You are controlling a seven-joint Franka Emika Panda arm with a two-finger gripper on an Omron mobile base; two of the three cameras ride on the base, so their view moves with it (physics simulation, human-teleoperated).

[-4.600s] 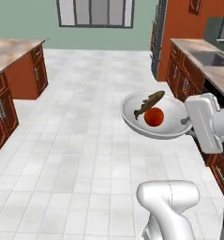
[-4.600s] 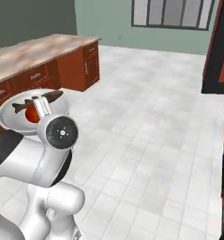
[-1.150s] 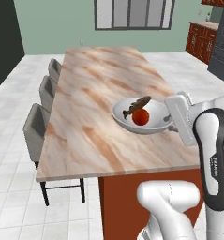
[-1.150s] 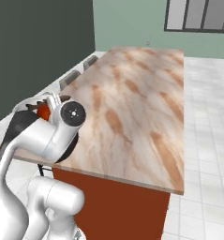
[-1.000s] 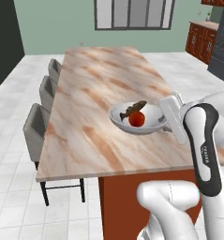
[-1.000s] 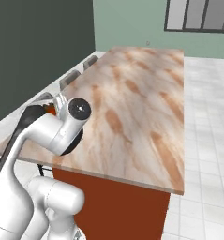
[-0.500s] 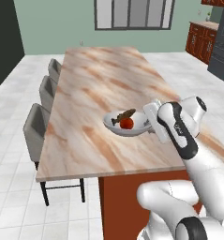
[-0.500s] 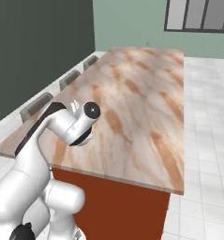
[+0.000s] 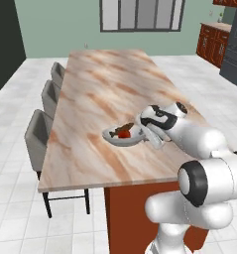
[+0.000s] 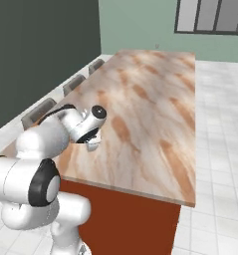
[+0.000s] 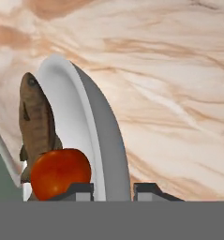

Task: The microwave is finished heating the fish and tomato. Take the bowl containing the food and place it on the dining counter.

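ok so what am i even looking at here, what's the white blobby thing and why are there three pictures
The white thing is a rendered robot arm on a base that can drive. Two pictures come from cameras on that base, behind the arm to its left and right, looking forward over it. The third comes from a camera on the hand, looking along its tool, so it sits tilted.

The long marble surface is the dining counter, with grey stools along one side. At the end of the arm is a white bowl, low over or on the counter; contact is hard to judge. In it lie a brown fish and a red tomato. The hand view shows the tool's two fingers on either side of the bowl's rim, gripping it.
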